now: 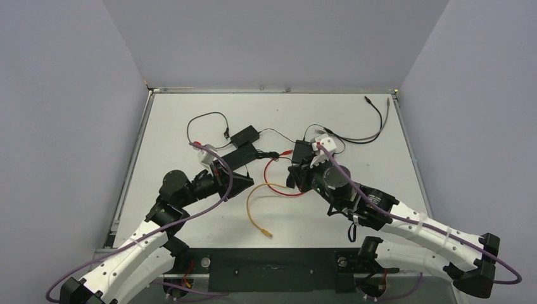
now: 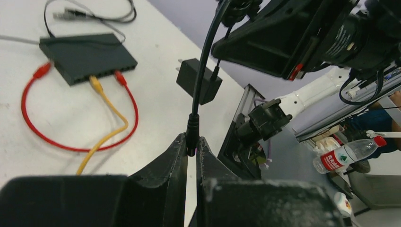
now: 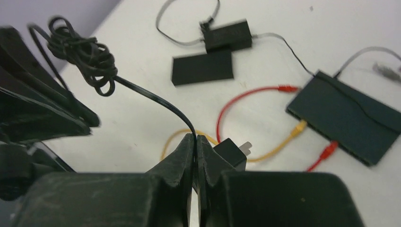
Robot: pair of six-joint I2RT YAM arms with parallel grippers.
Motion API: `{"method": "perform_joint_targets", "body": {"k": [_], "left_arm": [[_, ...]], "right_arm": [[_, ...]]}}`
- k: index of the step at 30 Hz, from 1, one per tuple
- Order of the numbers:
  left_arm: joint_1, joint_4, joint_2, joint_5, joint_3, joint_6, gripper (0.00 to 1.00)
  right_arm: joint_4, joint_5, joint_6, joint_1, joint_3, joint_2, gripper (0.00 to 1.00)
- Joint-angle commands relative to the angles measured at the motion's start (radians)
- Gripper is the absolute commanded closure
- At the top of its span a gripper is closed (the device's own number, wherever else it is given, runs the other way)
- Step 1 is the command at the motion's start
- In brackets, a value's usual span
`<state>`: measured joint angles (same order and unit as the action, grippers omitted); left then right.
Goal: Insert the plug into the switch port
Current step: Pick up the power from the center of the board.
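The plug (image 2: pixel 192 136) is a black barrel plug on the end of a black cable, and my left gripper (image 2: pixel 192 146) is shut on it, holding it above the table. The switch (image 2: pixel 87 56) is a flat black box with red and yellow cables in its ports; it also shows in the right wrist view as the switch (image 3: pixel 350 118). My right gripper (image 3: pixel 195 139) is shut on the thin black cable (image 3: pixel 156 101) beside its black power adapter (image 3: pixel 231 151). Overhead, the left gripper (image 1: pixel 244 177) and right gripper (image 1: pixel 294 177) face each other near the switch (image 1: pixel 303 152).
A yellow cable (image 1: pixel 256 209) and a red cable (image 1: pixel 278 174) loop on the table between the arms. A flat black box (image 3: pixel 202 67) and a second adapter (image 3: pixel 227 35) lie further back. A bundled coil of black cable (image 3: pixel 85 56) hangs between the grippers. Grey cables (image 1: pixel 370 130) lie at the back right.
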<state>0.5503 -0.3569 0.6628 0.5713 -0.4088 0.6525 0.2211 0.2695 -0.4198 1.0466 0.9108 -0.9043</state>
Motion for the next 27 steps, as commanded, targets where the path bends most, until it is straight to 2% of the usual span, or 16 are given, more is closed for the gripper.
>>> {"method": "perform_joint_targets", "body": {"k": [1,7,11,15,17,22,23,24,25,26,27], "left_arm": [[0.003,0.202,0.055,0.057,-0.071,0.017,1.00],[0.005,0.302,0.193,0.120,-0.095,0.023,1.00],[0.008,0.353,0.262,0.138,-0.100,0.005,1.00],[0.012,0.421,0.261,0.134,-0.096,-0.001,1.00],[0.014,0.445,0.255,0.130,-0.092,-0.004,1.00],[0.014,0.476,0.257,0.131,-0.083,0.002,1.00],[0.015,0.465,0.254,0.132,-0.079,0.005,1.00],[0.015,0.454,0.252,0.132,-0.066,0.012,1.00],[0.016,0.439,0.256,0.132,-0.061,0.017,1.00],[0.016,0.444,0.258,0.134,-0.061,0.016,1.00],[0.017,0.460,0.268,0.142,-0.065,0.012,1.00]], "right_arm": [[0.053,0.115,-0.084,-0.005,-0.166,0.049,1.00],[0.024,0.131,-0.230,0.003,-0.354,0.079,1.00],[0.012,0.131,-0.277,0.008,-0.417,0.071,1.00],[0.038,0.139,-0.297,0.010,-0.440,0.046,0.98],[0.046,0.143,-0.307,0.009,-0.451,0.045,0.91],[0.042,0.182,-0.293,0.009,-0.451,0.077,0.61],[0.045,0.189,-0.277,0.007,-0.442,0.086,0.59],[0.062,0.192,-0.251,0.007,-0.413,0.105,0.50],[0.074,0.197,-0.231,0.010,-0.399,0.116,0.31],[0.072,0.218,-0.192,0.018,-0.389,0.147,0.26],[0.053,0.257,-0.174,0.019,-0.400,0.182,0.16]]}}
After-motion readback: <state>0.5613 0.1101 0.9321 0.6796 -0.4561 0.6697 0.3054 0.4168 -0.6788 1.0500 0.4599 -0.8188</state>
